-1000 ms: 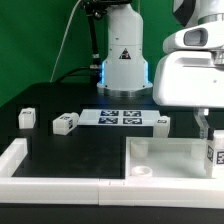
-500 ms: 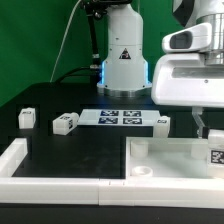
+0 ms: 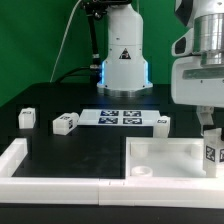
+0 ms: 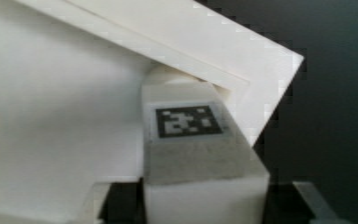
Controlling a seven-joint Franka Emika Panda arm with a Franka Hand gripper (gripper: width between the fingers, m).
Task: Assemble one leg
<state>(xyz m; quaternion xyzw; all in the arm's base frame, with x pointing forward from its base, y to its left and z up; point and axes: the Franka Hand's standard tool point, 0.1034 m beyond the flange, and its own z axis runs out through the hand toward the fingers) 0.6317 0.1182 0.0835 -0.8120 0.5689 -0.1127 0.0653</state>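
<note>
My gripper (image 3: 210, 133) is at the exterior view's right, shut on the leg (image 3: 213, 151), a small white post with a black-and-white tag. It holds the leg upright over the right part of the large white tray-like piece (image 3: 165, 152). In the wrist view the leg (image 4: 201, 130) sits between my dark fingers (image 4: 126, 204), its far end against the tray-like piece (image 4: 69, 100) near a corner. I cannot tell whether the leg's end sits in a socket.
Three more small white posts (image 3: 26, 118) (image 3: 65, 123) (image 3: 160, 122) lie on the black table beside the marker board (image 3: 120, 117). A white raised border (image 3: 20, 160) runs along the front left. The robot base (image 3: 122, 60) stands behind. A round socket (image 3: 140, 171) shows at the tray's front.
My hand has hardly shifted but appears to have turned. The leg stays in my grip over the tray's right side.
</note>
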